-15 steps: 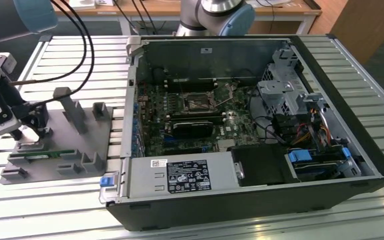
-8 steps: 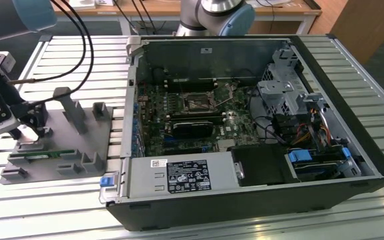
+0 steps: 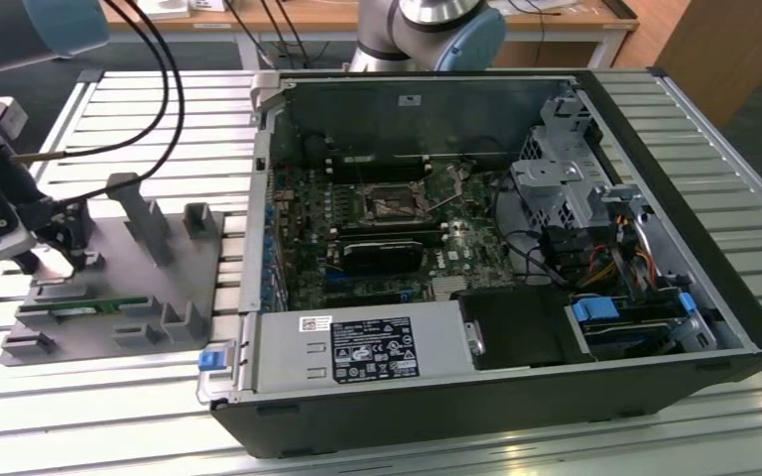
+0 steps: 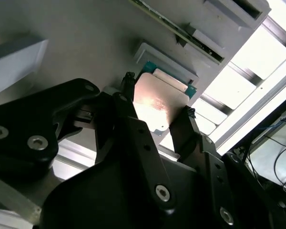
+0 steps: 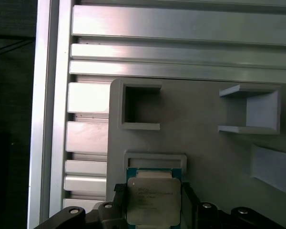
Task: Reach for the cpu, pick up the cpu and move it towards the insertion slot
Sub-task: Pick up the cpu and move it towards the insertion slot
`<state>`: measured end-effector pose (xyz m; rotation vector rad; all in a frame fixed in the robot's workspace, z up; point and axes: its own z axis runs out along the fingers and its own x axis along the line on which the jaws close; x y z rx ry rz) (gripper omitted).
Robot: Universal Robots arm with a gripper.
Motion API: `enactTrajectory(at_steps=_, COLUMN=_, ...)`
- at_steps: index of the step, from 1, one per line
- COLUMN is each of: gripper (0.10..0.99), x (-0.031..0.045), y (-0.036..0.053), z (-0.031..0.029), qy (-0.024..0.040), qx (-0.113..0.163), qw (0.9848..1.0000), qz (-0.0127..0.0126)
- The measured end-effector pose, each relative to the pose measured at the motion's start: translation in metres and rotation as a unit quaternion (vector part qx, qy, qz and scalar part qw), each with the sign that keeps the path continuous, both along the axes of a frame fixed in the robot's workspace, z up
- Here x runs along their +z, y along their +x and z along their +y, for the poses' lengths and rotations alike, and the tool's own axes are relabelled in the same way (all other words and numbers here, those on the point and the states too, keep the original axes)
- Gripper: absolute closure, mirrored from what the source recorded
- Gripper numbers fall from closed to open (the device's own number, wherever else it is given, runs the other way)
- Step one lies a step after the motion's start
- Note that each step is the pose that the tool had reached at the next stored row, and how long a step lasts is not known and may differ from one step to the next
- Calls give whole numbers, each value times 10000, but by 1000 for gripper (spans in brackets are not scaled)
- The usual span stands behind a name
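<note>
Slippage is the risk: the tool [image 4: 158,98] grips the cpu [image 5: 152,200] by two opposite edges, just over the grey tray [image 3: 123,283], well apart from the insertion slot [image 3: 391,203], and so thin an edge hold may let the chip tilt or drop.

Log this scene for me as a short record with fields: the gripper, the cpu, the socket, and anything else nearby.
gripper: black, two-fingered, low over the flat grey fixture plate, shut on the cpu
cpu: small flat square chip with a silvery metal top; fingers against two opposite edges; lifted or resting, cannot tell
insertion slot: small square metal-framed socket inside the open black computer case, to the exterior view's right of the plate
other: long thin green memory stick lying on the plate
</note>
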<state>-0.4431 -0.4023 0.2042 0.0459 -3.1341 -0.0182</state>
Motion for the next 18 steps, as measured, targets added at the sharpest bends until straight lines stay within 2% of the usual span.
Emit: enactTrajectory(at_steps=18, gripper=545, x=165, y=0, z=0, qy=0, qx=0, qw=10000, qz=0)
